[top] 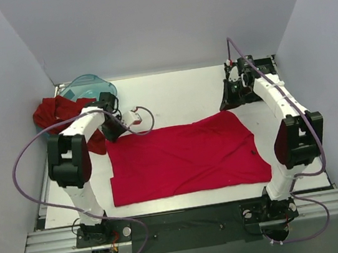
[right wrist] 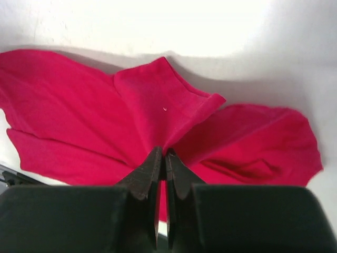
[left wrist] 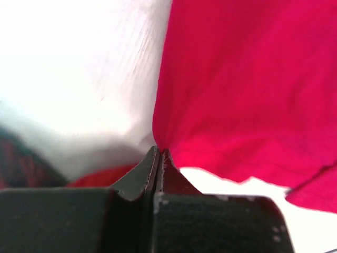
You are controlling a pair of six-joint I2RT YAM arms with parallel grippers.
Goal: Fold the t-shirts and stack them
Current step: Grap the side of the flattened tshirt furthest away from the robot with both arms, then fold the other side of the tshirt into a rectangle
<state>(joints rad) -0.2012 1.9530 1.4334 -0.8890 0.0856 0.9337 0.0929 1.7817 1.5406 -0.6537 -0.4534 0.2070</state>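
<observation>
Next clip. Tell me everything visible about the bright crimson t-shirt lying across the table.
The crimson t-shirt is soft matte cloth, spread as a wide, mostly flat rectangle on the white table, lightly wrinkled. The left gripper pinches its far-left corner; the right gripper pinches its far-right corner, drawn into a peak with folds fanning from the jaws. A small dark speck sits near its right edge. No collar or print can be made out.

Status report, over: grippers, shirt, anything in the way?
Left gripper shut on crimson-pink t-shirt, far-left corner. Right gripper shut on its far-right corner. Shirt spread out on table. Brick-red t-shirt heaped left, in teal tub and hanging over its edge, not blocking.
</observation>
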